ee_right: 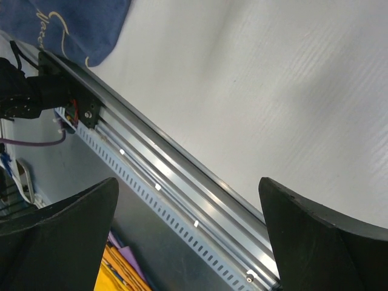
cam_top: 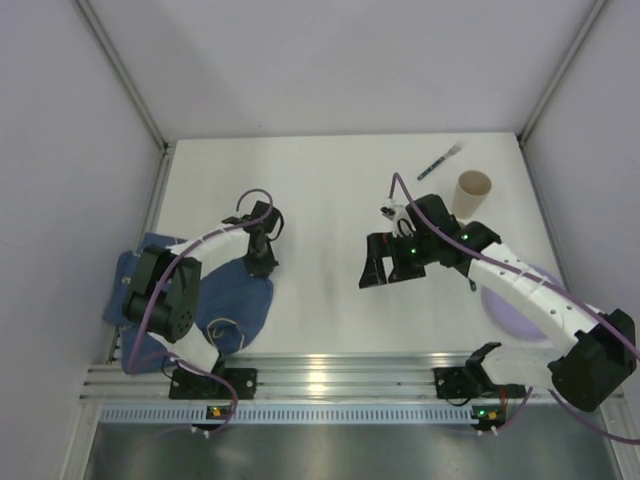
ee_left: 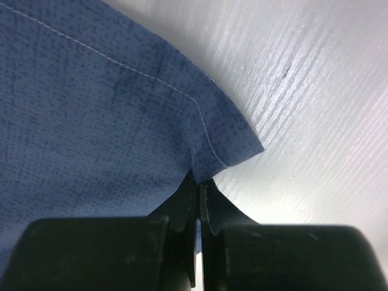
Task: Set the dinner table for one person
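The white dinner table [cam_top: 320,200] carries a blue cloth [cam_top: 232,300] with white line drawings at its near left. My left gripper [cam_top: 262,264] is shut on a corner of the cloth's right edge; in the left wrist view the jaws [ee_left: 199,185] pinch the stitched hem of the cloth [ee_left: 91,103] just above the table [ee_left: 315,91]. My right gripper [cam_top: 386,273] is open and empty, hanging over the table's middle; in the right wrist view [ee_right: 188,182] it looks down at bare table [ee_right: 273,79] and the silver rail [ee_right: 170,176].
A tan paper cup [cam_top: 472,190] stands at the back right, with a fork [cam_top: 440,160] lying beyond it. A pale purple plate [cam_top: 515,300] lies at the near right, partly under the right arm. The cloth's edge also shows in the right wrist view [ee_right: 79,24].
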Action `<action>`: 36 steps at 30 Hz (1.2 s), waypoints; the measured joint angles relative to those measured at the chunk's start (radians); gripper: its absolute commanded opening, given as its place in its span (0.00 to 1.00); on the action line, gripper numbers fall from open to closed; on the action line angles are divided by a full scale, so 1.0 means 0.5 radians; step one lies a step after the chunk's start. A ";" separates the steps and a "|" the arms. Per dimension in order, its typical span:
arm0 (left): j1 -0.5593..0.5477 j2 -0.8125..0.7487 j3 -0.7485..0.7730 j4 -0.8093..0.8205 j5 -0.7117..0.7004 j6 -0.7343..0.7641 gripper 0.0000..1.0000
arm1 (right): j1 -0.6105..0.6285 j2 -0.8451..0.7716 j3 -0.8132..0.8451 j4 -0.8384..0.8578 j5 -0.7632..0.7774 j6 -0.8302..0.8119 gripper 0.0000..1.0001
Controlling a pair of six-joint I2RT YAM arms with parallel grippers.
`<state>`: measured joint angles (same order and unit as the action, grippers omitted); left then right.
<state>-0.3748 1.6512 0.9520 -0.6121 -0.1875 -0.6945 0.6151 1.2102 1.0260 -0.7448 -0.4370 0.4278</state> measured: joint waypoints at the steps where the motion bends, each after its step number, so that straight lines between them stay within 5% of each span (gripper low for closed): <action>1: -0.002 0.010 0.010 -0.002 0.007 0.030 0.00 | 0.000 -0.002 0.000 -0.011 0.009 -0.006 1.00; 6: -0.162 0.203 0.246 -0.051 0.022 0.251 0.00 | 0.000 -0.021 0.000 -0.055 0.089 -0.052 1.00; 12: -0.846 0.626 0.813 0.030 0.281 0.490 0.01 | -0.018 -0.025 0.000 -0.098 0.202 -0.098 1.00; 14: -1.080 0.713 0.922 0.077 0.408 0.520 0.36 | -0.034 -0.027 0.000 -0.121 0.230 -0.115 1.00; 15: -1.185 0.738 0.948 0.092 0.485 0.526 0.98 | -0.047 -0.039 0.000 -0.154 0.233 -0.149 1.00; 18: -1.303 0.704 0.957 0.121 0.676 0.484 0.99 | -0.067 -0.185 0.001 -0.323 0.205 -0.217 1.00; 25: -1.331 0.400 0.855 0.043 0.576 0.330 0.98 | -0.245 -0.317 0.095 -0.321 0.256 -0.253 1.00; 32: -1.215 -0.017 0.904 -0.053 0.178 0.215 0.99 | -0.280 -0.203 0.272 -0.149 0.168 -0.184 0.99; 36: -0.907 -0.318 0.661 0.002 0.139 0.121 0.99 | -0.262 0.048 0.374 0.143 -0.001 -0.085 1.00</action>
<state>-0.8284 1.4921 1.2827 -0.6109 -0.1181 -0.6342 0.4839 1.2343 1.2129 -0.6731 -0.4374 0.3855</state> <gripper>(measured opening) 0.986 0.996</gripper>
